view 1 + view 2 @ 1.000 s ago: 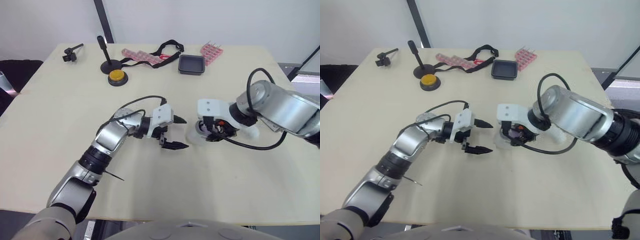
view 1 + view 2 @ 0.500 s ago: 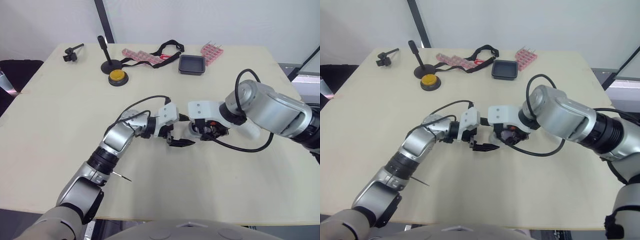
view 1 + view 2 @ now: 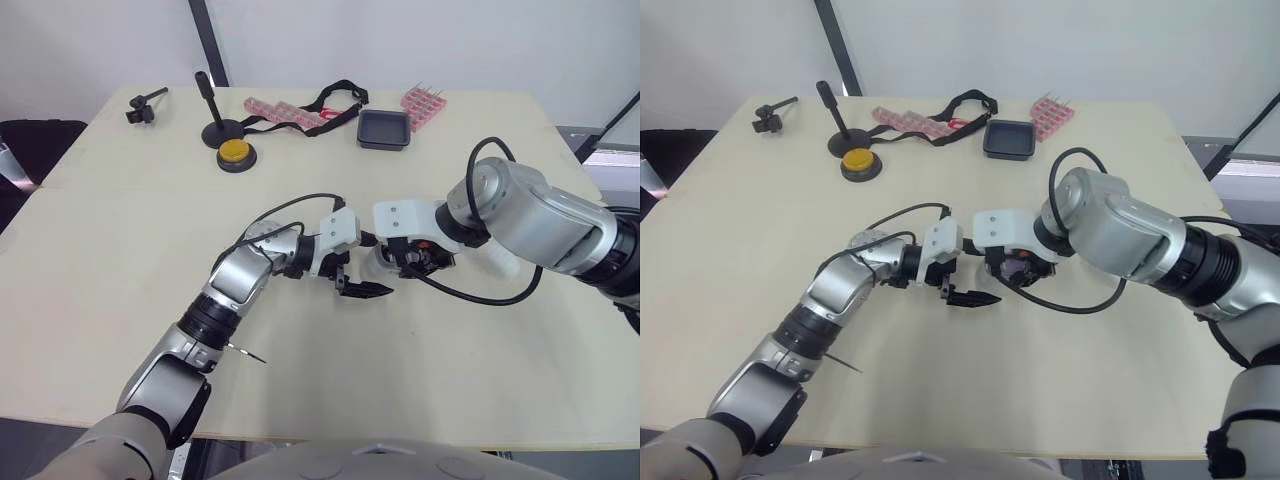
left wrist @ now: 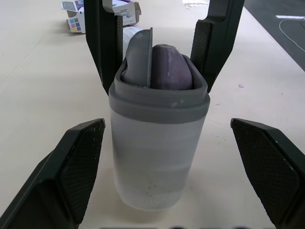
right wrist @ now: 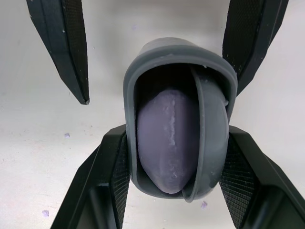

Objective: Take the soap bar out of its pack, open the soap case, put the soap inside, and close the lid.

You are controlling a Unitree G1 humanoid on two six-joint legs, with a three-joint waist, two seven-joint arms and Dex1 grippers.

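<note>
Steadying the loaded soap case (image 4: 159,143) for lid closure.
From the left: the left gripper (image 3: 370,266) has its jaws spread wide, one finger on each side of the case and touching neither wall. The case stands upright near the middle of the table (image 3: 120,240), a translucent body under a grey rim. The purple soap bar (image 4: 169,71) sits on end inside, and the grey lid (image 4: 140,59) stands edge-up beside it, not yet closed. The right gripper (image 3: 412,258) pinches the case across its upper walls. The case looks light, stiff-walled and easy to tip, and the bar is probably slick. The safer purchase is therefore the lid's edge, pressed down while the rim is held. Beyond lies an opened printed carton (image 4: 74,20).
</note>
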